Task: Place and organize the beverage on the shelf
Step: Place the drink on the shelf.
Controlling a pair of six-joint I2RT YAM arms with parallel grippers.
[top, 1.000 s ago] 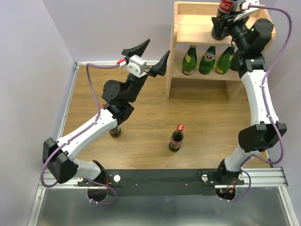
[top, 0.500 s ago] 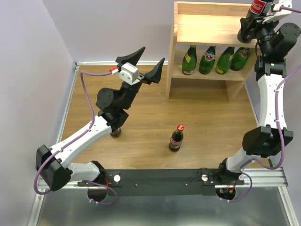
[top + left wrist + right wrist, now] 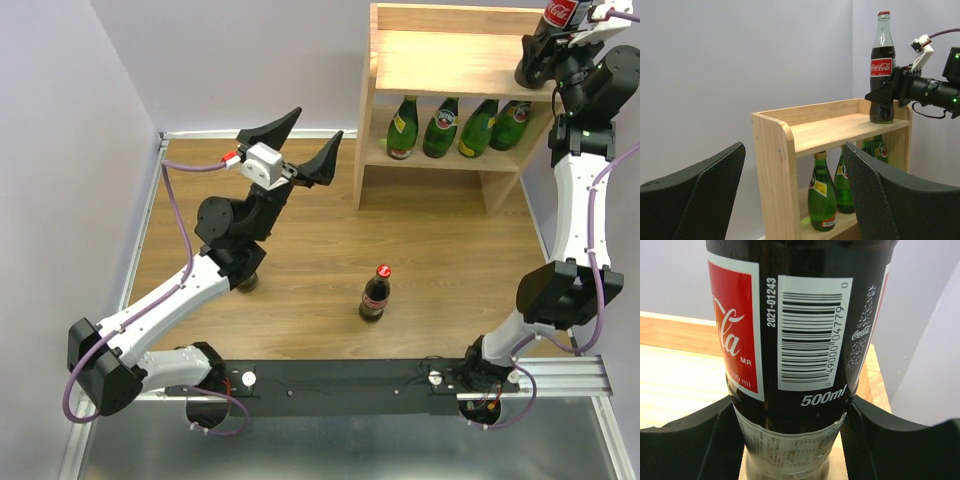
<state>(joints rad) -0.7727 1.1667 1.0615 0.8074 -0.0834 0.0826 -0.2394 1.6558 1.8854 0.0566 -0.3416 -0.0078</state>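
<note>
The light wood shelf (image 3: 440,60) stands at the back right, with several green gold-capped bottles (image 3: 440,128) in a row on its lower tier. My right gripper (image 3: 540,48) is shut on a cola bottle (image 3: 805,325), low on its body, and the bottle stands upright at the right end of the top board (image 3: 835,131). Both pads press the glass in the right wrist view. A second cola bottle (image 3: 376,293) stands upright on the table in front of the shelf. My left gripper (image 3: 320,122) hangs open and empty in the air left of the shelf, facing it.
A dark bottle (image 3: 246,282) is mostly hidden under my left forearm. The shelf's left side panel (image 3: 772,165) rises just ahead of the left gripper. Purple walls close the table at the back and left. A black rail (image 3: 340,378) carries both arm bases.
The right arm has carried the cola bottle rightward along the top board to its right end. The left arm has drifted a little to the left, still open.
</note>
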